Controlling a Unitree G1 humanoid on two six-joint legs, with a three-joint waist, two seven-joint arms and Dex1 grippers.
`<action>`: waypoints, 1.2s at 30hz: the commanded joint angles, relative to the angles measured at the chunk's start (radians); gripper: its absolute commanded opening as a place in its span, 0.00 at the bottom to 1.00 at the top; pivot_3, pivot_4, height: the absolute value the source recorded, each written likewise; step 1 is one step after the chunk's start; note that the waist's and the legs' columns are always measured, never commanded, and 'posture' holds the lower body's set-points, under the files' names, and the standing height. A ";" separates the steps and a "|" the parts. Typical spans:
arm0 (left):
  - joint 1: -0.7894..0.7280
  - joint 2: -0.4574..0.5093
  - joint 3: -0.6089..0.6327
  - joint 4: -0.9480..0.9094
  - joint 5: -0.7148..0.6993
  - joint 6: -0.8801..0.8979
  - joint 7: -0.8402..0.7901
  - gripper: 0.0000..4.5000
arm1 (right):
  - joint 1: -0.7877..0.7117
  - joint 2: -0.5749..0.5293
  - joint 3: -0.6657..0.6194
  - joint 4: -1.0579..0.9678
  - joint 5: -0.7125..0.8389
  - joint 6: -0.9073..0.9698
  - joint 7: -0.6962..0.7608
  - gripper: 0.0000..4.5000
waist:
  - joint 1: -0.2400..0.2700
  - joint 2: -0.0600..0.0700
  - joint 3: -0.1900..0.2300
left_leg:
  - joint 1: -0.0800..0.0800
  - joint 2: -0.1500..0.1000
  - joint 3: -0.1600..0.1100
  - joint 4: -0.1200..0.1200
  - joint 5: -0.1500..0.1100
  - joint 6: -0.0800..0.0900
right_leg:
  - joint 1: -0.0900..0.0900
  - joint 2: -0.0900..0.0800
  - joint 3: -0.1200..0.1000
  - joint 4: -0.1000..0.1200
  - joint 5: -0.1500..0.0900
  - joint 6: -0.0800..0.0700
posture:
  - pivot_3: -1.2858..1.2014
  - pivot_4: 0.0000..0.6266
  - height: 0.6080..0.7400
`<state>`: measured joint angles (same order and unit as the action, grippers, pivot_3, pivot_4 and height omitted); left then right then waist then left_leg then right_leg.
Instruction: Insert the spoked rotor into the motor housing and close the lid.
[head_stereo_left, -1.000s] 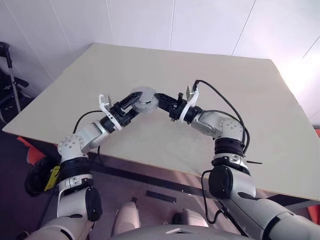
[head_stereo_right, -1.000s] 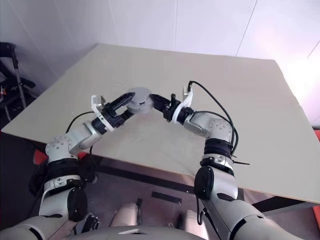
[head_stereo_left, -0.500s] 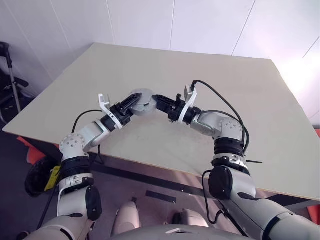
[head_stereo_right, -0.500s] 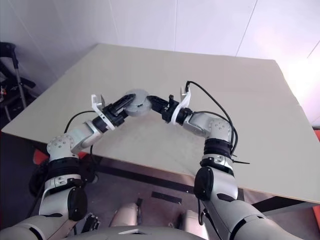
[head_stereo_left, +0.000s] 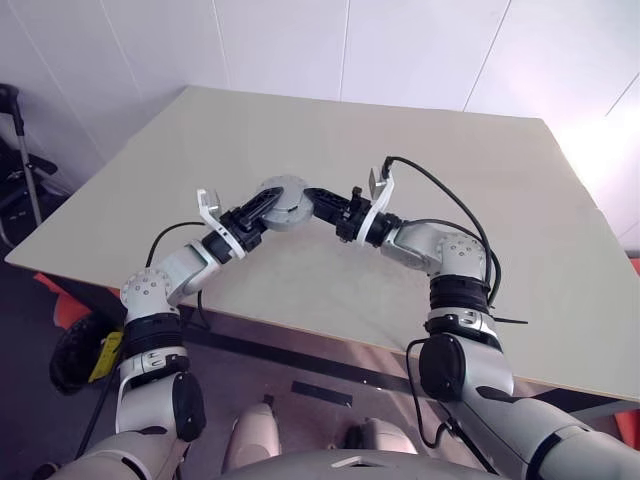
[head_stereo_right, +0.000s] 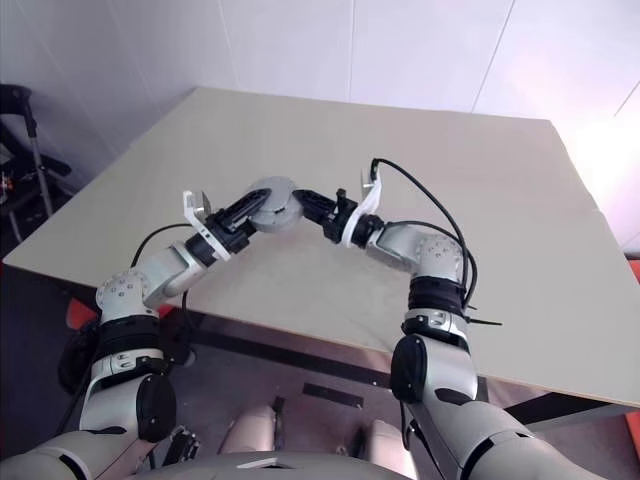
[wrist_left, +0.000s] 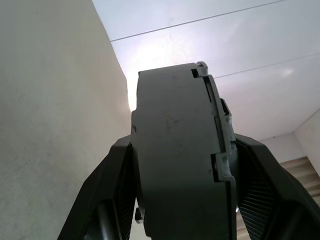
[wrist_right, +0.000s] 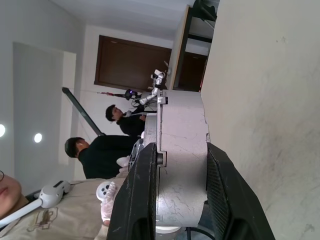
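In the left eye view, both hands meet at centre frame above the tabletop (head_stereo_left: 480, 180), the left hand (head_stereo_left: 262, 207) and right hand (head_stereo_left: 322, 202) each pinching the closed motor housing (head_stereo_left: 283, 201). In the left wrist view the housing's two halves sit between the fingers (wrist_left: 260, 170), and in the right wrist view the right fingers (wrist_right: 222, 185) clamp its rim; uneven squeezing could skew the lid (wrist_left: 220, 145) or drop the assembly.

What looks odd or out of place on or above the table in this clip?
Nothing looks spilled or damaged. The round grey assembly is held above the table between the left tool and the right tool, each clamped across its thickness. In the wrist views, its stacked halves sit flush.
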<state>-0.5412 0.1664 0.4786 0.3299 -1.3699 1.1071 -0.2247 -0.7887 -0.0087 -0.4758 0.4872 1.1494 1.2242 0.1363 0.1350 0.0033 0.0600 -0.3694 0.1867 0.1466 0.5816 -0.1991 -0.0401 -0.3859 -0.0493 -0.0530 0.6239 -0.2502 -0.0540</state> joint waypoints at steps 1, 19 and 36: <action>-0.020 0.012 -0.005 -0.032 0.002 -0.005 -0.023 0.52 | -0.015 -0.004 0.011 -0.056 -0.011 -0.031 0.011 0.25 | 0.000 0.000 0.000 | 0.000 0.000 0.000 0.000 0.000 0.000 | 0.000 0.000 0.000 0.000 0.000 0.000 | 0.52 0.00 1.00; -0.014 0.004 0.021 -0.040 0.052 -0.077 -0.033 0.52 | -0.010 -0.004 0.027 -0.050 -0.136 -0.219 0.012 0.85 | 0.000 0.000 0.000 | 0.000 0.000 0.000 0.000 0.000 0.000 | 0.000 0.000 0.000 0.000 0.000 0.000 | 0.52 0.00 1.00; 0.059 0.017 0.217 -0.039 0.036 -0.289 0.059 0.52 | 0.013 -0.057 0.023 -0.012 -0.219 -0.272 0.042 0.85 | -0.007 -0.001 0.000 | 0.000 0.000 0.000 0.001 0.000 0.000 | 0.000 0.000 0.000 0.000 0.000 0.000 | 0.52 0.00 1.00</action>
<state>-0.4643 0.1723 0.6724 0.3375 -1.3058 0.8545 -0.1596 -0.7692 -0.0565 -0.4492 0.4991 0.9241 0.9491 0.1630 0.1284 0.0025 0.0599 -0.3693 0.1867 0.1465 0.5827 -0.1991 -0.0400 -0.3854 -0.0494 -0.0530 0.6241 -0.2501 -0.0538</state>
